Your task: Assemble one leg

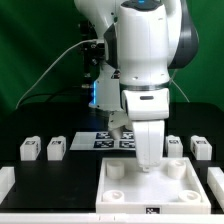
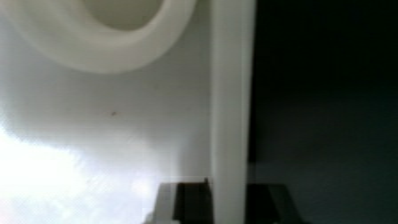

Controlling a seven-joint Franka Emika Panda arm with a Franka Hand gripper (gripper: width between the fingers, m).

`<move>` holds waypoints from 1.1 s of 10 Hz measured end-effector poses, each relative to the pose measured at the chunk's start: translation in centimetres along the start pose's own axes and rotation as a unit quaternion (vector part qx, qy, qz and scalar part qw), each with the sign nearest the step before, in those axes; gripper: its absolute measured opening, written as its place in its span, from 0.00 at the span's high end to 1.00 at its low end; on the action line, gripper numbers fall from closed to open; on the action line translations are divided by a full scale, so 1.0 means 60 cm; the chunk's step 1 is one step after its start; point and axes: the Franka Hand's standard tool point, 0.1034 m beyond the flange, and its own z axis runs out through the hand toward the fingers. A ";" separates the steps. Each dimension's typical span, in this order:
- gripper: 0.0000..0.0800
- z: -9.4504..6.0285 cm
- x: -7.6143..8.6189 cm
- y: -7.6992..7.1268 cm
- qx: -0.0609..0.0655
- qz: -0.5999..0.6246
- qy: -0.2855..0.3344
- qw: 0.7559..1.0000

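Four small white legs with square markers lie on the black table: two on the exterior view's left [image 1: 29, 149] [image 1: 56, 148] and two on its right [image 1: 173, 145] [image 1: 200, 147]. The large white tabletop [image 1: 125, 192] lies front centre. My gripper [image 1: 150, 167] is down at its far rim, away from the legs. In the wrist view the gripper [image 2: 226, 186] straddles the tabletop's upright rim [image 2: 226, 90], with a dark finger [image 2: 187, 203] pressed on each side. A round socket [image 2: 116, 30] shows inside the tabletop.
The marker board [image 1: 108, 139] lies behind the tabletop. White blocks stand at the table's front edges, one on the exterior view's left [image 1: 5, 182] and one on its right [image 1: 216, 182]. A green curtain hangs behind.
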 end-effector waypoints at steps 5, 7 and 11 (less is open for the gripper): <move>0.93 0.003 0.031 0.021 -0.007 -0.011 0.010 1.000; 0.93 0.003 0.031 0.021 -0.009 -0.008 0.010 1.000; 0.72 0.004 0.029 0.021 -0.008 -0.007 0.010 1.000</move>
